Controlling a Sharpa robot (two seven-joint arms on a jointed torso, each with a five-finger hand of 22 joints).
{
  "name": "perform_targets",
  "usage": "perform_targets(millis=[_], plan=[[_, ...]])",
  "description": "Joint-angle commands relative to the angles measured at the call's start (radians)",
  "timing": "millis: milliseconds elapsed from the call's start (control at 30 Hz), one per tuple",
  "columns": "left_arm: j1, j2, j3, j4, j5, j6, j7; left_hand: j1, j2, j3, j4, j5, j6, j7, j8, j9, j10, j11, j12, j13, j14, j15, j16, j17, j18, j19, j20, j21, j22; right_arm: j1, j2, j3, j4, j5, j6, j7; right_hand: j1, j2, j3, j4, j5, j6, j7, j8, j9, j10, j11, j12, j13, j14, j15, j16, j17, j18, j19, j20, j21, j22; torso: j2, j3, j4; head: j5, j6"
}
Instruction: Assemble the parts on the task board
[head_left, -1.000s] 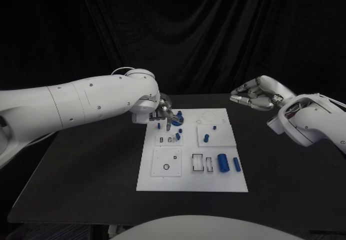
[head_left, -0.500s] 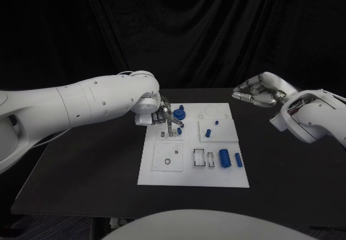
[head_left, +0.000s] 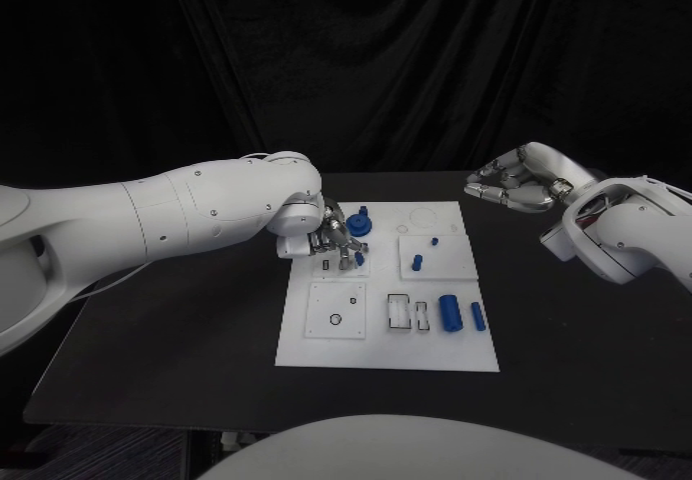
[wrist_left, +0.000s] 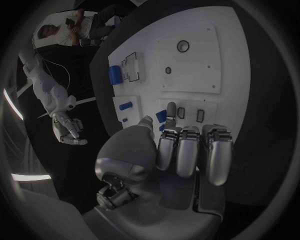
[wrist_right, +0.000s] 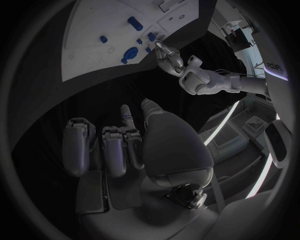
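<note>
Black table, white board (head_left: 387, 345) at centre. Left hand (head_left: 329, 238) low over the board's far-left corner — fingers curled, whether it grips a part cannot be told. Right hand (head_left: 513, 185) curled, empty, off the board. Blue parts (head_left: 449, 313) lie on the board.

1. You are looking at a robotics lab or test cell: black curtains (head_left: 433, 80) hang behind the black surface (head_left: 173, 330).
2. On that surface, a white task board (head_left: 387, 350) with cut-out slots lies just beneath the left hand's fingers (head_left: 335, 240), a bench test fixture.
</note>
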Motion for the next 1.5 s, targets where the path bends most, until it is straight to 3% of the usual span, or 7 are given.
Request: perform_targets(millis=[33, 500, 833, 1067, 1267, 1500], plan=[[-0.002, -0.001, 0.001, 0.003, -0.021, -0.064, 0.051, 0.003, -0.005, 0.006, -0.003, 0.002, 0.005, -0.003, -0.004, 0.003, 0.102, -0.002, 0.003, 0.263, 0.106, -0.002, -0.001, 0.263, -0.014, 0.105, -0.003, -0.003, 0.263, -0.002, -0.002, 0.001, -0.002, -0.005, 0.01, -0.021, 0.01, -0.001, 0.005, 0.0, 0.003, 0.008, 0.0, -0.004, -0.001, 0.108, 0.004, 0.003, 0.263, 0.106, 0.004, 0.006, 0.263, -0.011, 0.02, 0.0, -0.007, 0.206, -0.001, 0.0, 0.0001, -0.001, -0.001], [-0.006, 0.015, 0.001, -0.024, -0.032, -0.083, 0.084, 0.001, -0.005, 0.009, -0.001, 0.002, 0.01, -0.004, -0.002, 0.008, 0.102, -0.003, 0.003, 0.263, 0.106, -0.003, -0.001, 0.263, -0.014, 0.105, -0.003, -0.003, 0.263, -0.002, 0.004, 0.001, -0.006, -0.005, 0.026, -0.033, 0.011, 0.001, 0.006, 0.001, 0.005, 0.01, 0.0, -0.004, -0.001, 0.108, 0.004, 0.003, 0.263, 0.106, 0.004, 0.006, 0.263, -0.01, 0.018, 0.0, -0.01, 0.205, -0.003, 0.0003, -0.0017, 0.005, 0.001], [-0.01, 0.022, 0.001, -0.042, -0.032, -0.076, 0.084, 0.009, -0.007, 0.018, -0.005, 0.005, 0.008, -0.005, -0.005, 0.012, 0.102, -0.004, 0.003, 0.263, 0.106, -0.004, -0.001, 0.263, -0.014, 0.105, -0.004, -0.003, 0.263, -0.002, 0.006, 0.001, 0.0, -0.005, 0.032, -0.036, 0.013, 0.003, 0.008, 0.0, 0.007, 0.012, -0.001, -0.004, -0.001, 0.108, 0.004, 0.003, 0.263, 0.106, 0.004, 0.006, 0.263, -0.01, 0.018, 0.0, -0.01, 0.205, -0.005, 0.0005, 0.0006, -0.003, -0.001], [-0.014, 0.026, 0.001, -0.047, -0.032, -0.069, 0.083, 0.012, -0.007, 0.024, -0.007, 0.008, 0.015, -0.007, -0.003, 0.018, 0.102, -0.006, 0.003, 0.263, 0.106, -0.005, -0.001, 0.263, -0.014, 0.105, -0.006, -0.003, 0.263, -0.002, 0.011, 0.001, -0.002, -0.008, 0.037, -0.038, 0.014, 0.003, 0.008, 0.0, 0.007, 0.012, -0.001, -0.004, -0.001, 0.108, 0.004, 0.003, 0.263, 0.105, 0.004, 0.004, 0.261, -0.009, 0.016, 0.0, -0.014, 0.204, -0.004, 0.0006, -0.0045, 0.003, -0.001], [-0.015, 0.031, 0.001, -0.053, -0.032, -0.064, 0.088, 0.014, -0.009, 0.03, -0.009, 0.01, 0.022, -0.01, 0.001, 0.024, 0.102, -0.008, 0.003, 0.263, 0.106, -0.007, -0.001, 0.263, -0.014, 0.105, -0.007, -0.003, 0.263, -0.003, 0.013, 0.001, -0.002, -0.01, 0.04, -0.041, 0.014, 0.003, 0.008, 0.0, 0.008, 0.012, -0.001, -0.004, -0.001, 0.108, 0.004, 0.003, 0.263, 0.104, 0.004, 0.003, 0.26, -0.008, 0.015, 0.0, -0.015, 0.204, -0.004, -0.0004, -0.0007, 0.003, -0.001], [-0.017, 0.036, 0.001, -0.059, -0.032, -0.062, 0.094, 0.02, -0.013, 0.042, -0.015, 0.014, 0.026, -0.014, 0.007, 0.04, 0.102, -0.011, 0.003, 0.263, 0.106, -0.01, -0.001, 0.263, -0.014, 0.105, -0.01, -0.003, 0.263, -0.003, 0.012, 0.001, -0.001, -0.023, 0.04, -0.044, 0.014, 0.003, 0.009, 0.0, 0.008, 0.013, -0.001, -0.004, -0.001, 0.108, 0.004, 0.003, 0.263, 0.104, 0.004, 0.002, 0.258, -0.008, 0.015, 0.0, -0.017, 0.203, -0.005, -0.0002, -0.0009, -0.003, -0.001]])
